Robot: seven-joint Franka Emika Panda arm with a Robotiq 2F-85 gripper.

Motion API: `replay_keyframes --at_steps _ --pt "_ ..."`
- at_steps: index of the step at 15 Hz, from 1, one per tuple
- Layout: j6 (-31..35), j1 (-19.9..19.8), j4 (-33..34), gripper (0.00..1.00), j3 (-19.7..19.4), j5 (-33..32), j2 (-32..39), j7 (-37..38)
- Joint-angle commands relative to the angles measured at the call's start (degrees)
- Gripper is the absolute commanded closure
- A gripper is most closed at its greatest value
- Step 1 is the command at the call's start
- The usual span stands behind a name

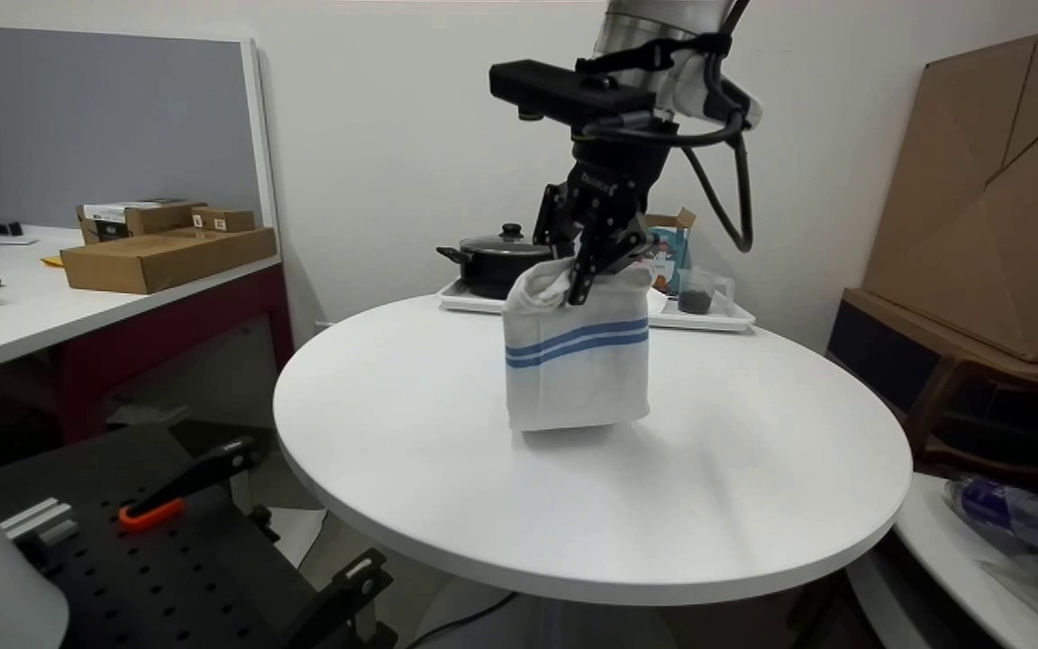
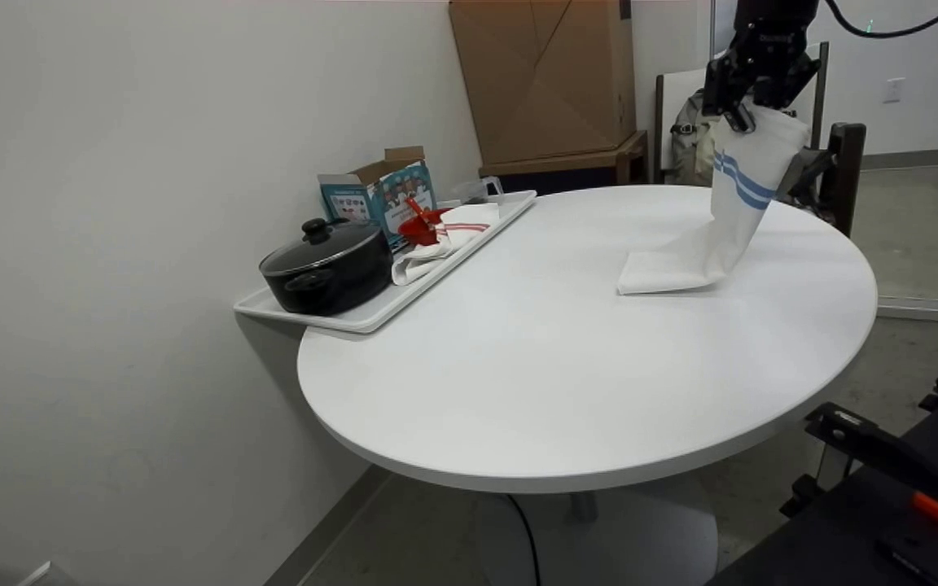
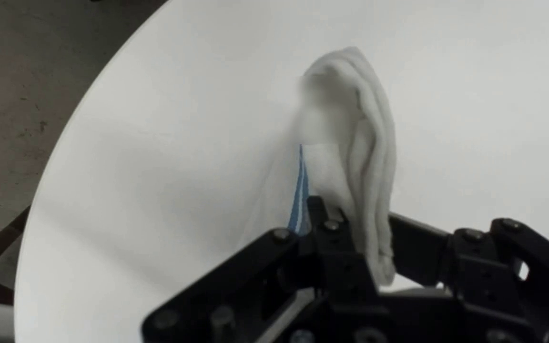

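A white towel (image 1: 578,388) with two blue stripes hangs from my gripper (image 1: 568,273) above the round white table (image 1: 375,433). In an exterior view the upper part of the towel (image 2: 750,175) drops from the fingers, slanting, while its lower end bends and lies flat on the tabletop. Seen from the wrist, folded layers of the towel (image 3: 374,157) pass between the two fingers of my gripper (image 3: 361,233), which is shut on them. The towel's top edge loops over near the fingertips. The part pinched between the pads is mostly hidden.
Along the wall, a white tray (image 2: 387,305) at the table's edge carries a black lidded pot (image 2: 326,273), an open blue box (image 2: 387,195), a red bowl (image 2: 420,229), a red-striped cloth (image 2: 465,224) and a clear container (image 1: 704,290). Large cardboard boxes (image 1: 987,198) stand beyond the table.
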Motion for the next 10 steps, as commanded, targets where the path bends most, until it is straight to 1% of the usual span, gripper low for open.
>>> replay_keyframes --at_steps 1,4,7,10 --pt "-0.27 0.23 0.99 0.94 -0.68 0.54 1.33 2.72" --pt "1.55 -0.26 1.70 0.94 -1.21 1.80 3.71 5.55" --pt "3.30 -0.99 5.26 0.96 -1.90 2.70 7.47 8.54" --pt "4.08 -1.21 9.52 0.96 -1.52 2.90 11.47 11.21"
